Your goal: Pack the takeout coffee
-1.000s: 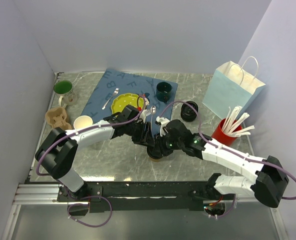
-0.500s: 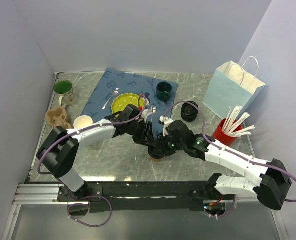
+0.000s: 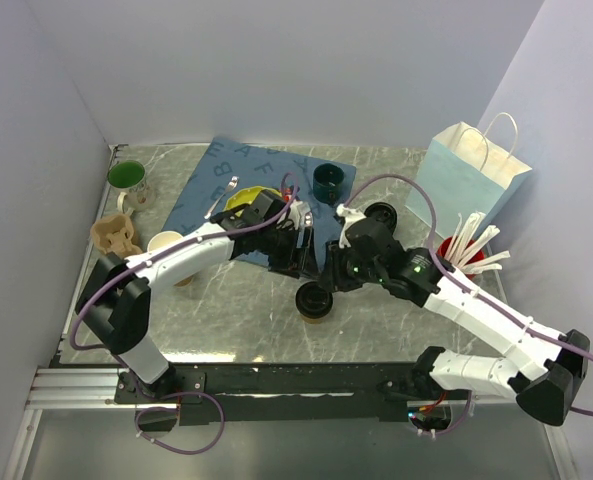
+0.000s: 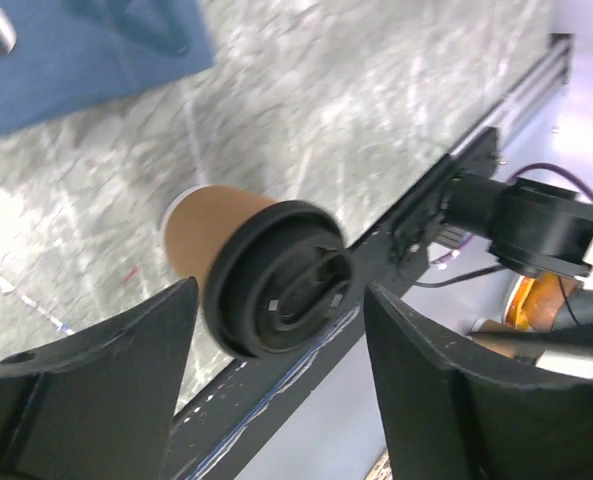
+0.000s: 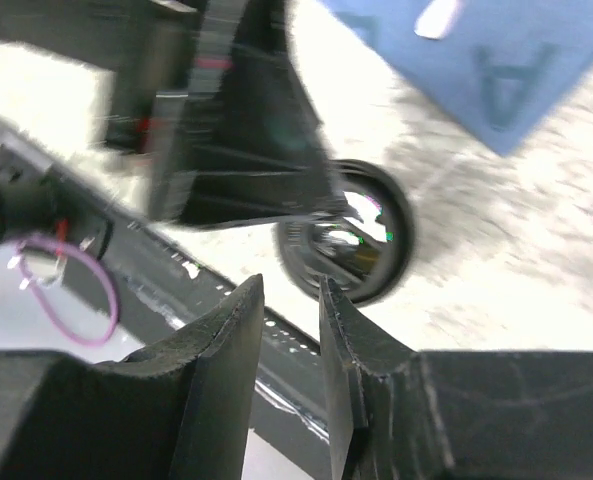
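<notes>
The takeout coffee (image 3: 313,300) stands lidded on the tabletop (image 3: 226,315), just nearward of both claws and held by neither. The left claw (image 3: 298,255) gapes wide; the right claw (image 3: 328,275) is narrowly parted and empty. Far beyond the right claw stands the paper bag (image 3: 466,185) (packing seemingly all ahead).

Dark capital letters are printed all over the blue mat (image 3: 261,160) on the bench. From the top camera an "A" and an "F" can be read near the mat's far edge. The other letters there are too small or too skewed to tell. The right wrist camera catches a corner of the same mat (image 5: 536,60) with 1 large "A" on it, plain though tilted and slightly blurred.
</notes>
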Action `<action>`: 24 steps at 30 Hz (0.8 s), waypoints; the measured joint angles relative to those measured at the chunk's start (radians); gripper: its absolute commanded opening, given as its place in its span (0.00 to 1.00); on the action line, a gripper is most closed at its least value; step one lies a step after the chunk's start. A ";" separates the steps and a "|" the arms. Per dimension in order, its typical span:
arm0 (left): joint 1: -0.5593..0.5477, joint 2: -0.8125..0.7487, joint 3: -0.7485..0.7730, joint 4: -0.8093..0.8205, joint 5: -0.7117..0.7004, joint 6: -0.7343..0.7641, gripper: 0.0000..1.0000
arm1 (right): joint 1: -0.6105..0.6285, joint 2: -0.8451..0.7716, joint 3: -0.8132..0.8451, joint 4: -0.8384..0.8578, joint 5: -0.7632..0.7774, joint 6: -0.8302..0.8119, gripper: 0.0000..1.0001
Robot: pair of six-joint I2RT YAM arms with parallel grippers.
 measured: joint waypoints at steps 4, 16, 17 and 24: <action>0.000 -0.011 0.022 0.002 0.009 -0.002 0.78 | -0.026 0.013 0.005 -0.080 0.058 0.035 0.34; 0.006 -0.232 -0.111 -0.057 -0.232 -0.043 0.97 | -0.052 0.175 0.055 -0.219 0.080 0.085 0.34; 0.006 -0.238 -0.114 -0.062 -0.247 -0.045 0.97 | -0.052 0.179 0.057 -0.218 0.077 0.085 0.34; 0.007 -0.258 -0.130 -0.094 -0.340 -0.056 0.97 | -0.052 0.211 0.064 -0.211 0.051 0.086 0.35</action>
